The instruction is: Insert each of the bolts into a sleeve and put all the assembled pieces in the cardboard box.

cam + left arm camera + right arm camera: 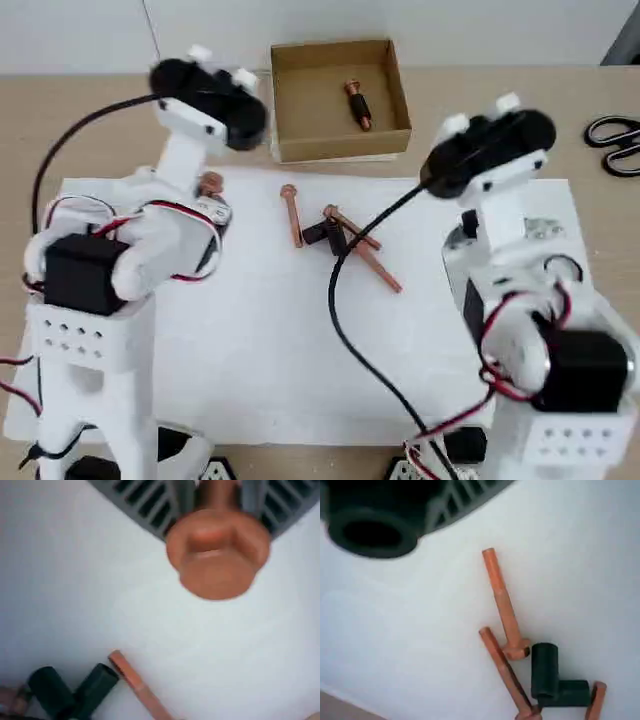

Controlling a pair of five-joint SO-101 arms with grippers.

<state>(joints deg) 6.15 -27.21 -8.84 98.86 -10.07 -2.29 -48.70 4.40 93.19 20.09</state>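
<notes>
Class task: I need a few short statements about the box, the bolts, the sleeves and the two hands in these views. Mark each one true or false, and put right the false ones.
1. The cardboard box holds one assembled piece. True.
2. The right hand grips a black sleeve. True.
3. The left hand also grips a sleeve. False: it grips a bolt by the shaft, just behind the head.
4. The scissors lie on the white sheet. False: they lie on the bare table, beyond the sheet's edge.
5. Every bolt is already in the box. False: loose bolts lie on the sheet.
</notes>
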